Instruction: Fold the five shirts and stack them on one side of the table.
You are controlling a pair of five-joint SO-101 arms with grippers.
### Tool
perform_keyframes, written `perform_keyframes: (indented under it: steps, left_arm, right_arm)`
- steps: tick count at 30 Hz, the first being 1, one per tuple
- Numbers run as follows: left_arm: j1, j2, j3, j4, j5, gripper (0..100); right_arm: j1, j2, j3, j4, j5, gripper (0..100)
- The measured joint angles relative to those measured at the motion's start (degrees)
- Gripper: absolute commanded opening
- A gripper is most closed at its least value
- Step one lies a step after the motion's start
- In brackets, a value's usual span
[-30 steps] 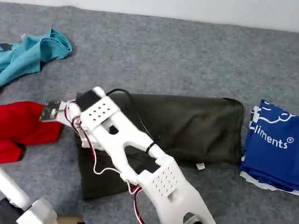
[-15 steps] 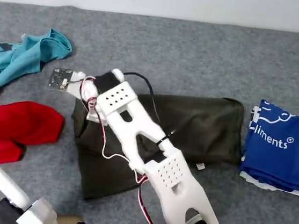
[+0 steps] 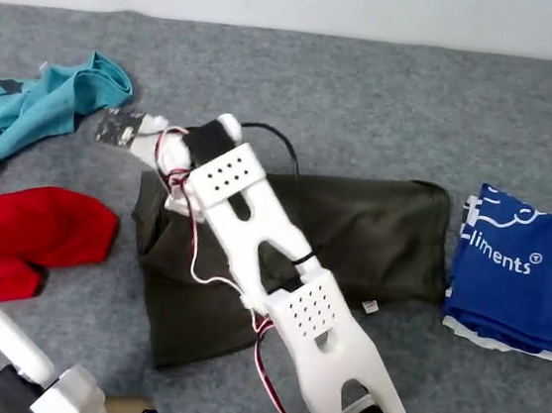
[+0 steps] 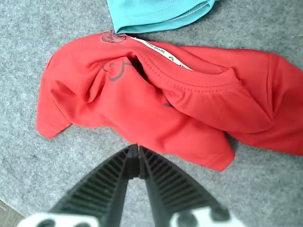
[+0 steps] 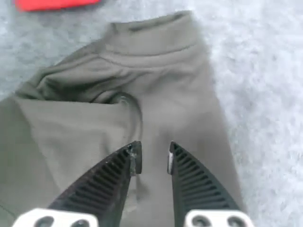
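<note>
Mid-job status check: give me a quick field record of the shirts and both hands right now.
Right hand: open, over the dark olive fabric shirt, near its collar
Left hand: shut, tips at the edge of the crumpled red shirt
Folded: blue printed shirt, right edge of high view
Unfolded: crumpled teal shirt, far left
Surface: grey carpeted table

Grey carpeted table (image 3: 368,97). Lying on it: crumpled teal shirt (image 3: 38,110) at far left; bunched red shirt (image 3: 23,238) nearer, also at left; olive shirt (image 3: 373,233) spread part-folded in centre; folded blue shirt (image 3: 523,270) at right edge, just beside it.
</note>
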Motion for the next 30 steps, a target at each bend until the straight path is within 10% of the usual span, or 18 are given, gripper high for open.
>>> perform_keyframes:
  steps: [15, 30]
  left_arm:
    - [-0.09, 0.00, 0.00, -0.97, 0.00, 1]
    - [-0.09, 0.00, 1.85, -3.43, 0.00, 1]
  right_arm:
    - [0.09, -25.49, 39.82, 0.00, -1.93, 14.9]
    - [-20.75, -39.12, 70.07, -1.49, -1.93, 21.9]
